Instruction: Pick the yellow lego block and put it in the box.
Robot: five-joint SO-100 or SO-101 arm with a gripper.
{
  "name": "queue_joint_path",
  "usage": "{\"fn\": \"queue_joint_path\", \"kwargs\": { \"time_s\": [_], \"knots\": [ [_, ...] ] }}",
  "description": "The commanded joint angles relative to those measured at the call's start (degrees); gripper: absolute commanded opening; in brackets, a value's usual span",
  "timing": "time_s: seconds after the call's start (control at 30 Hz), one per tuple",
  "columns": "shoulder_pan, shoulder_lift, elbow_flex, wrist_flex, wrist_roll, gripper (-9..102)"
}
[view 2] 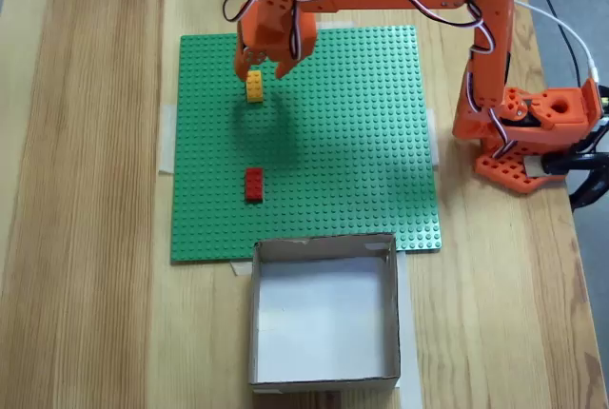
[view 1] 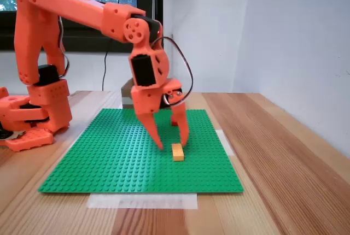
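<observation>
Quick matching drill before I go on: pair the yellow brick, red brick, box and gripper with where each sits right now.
Things:
1. yellow brick
2. red brick
3. box
4. gripper

Places, in the fixed view from above:
A. on the wood, at the green baseplate's near edge
B. mid-plate, alone, between the other brick and the box
C. open, fingertips astride a brick
D. on the plate, below the fingertips

Pairs: 1-D, 2-B, 3-A, 4-C

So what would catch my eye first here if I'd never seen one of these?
Probably the bright orange arm reaching over the green studded baseplate, its open jaws hanging just above the yellow lego block. From above, a small red brick lies on the plate, and the box sits open at its edge.
</observation>
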Motion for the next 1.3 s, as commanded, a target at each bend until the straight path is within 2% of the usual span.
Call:
{"fn": "queue_joint_path", "kwargs": {
  "time_s": [0.0, 1.27],
  "knots": [
    [0.44, -0.35, -2.81, -0.53, 0.7, 20],
    [1.23, -6.33, -6.33, -2.11, 0.53, 20]
  ]
}}
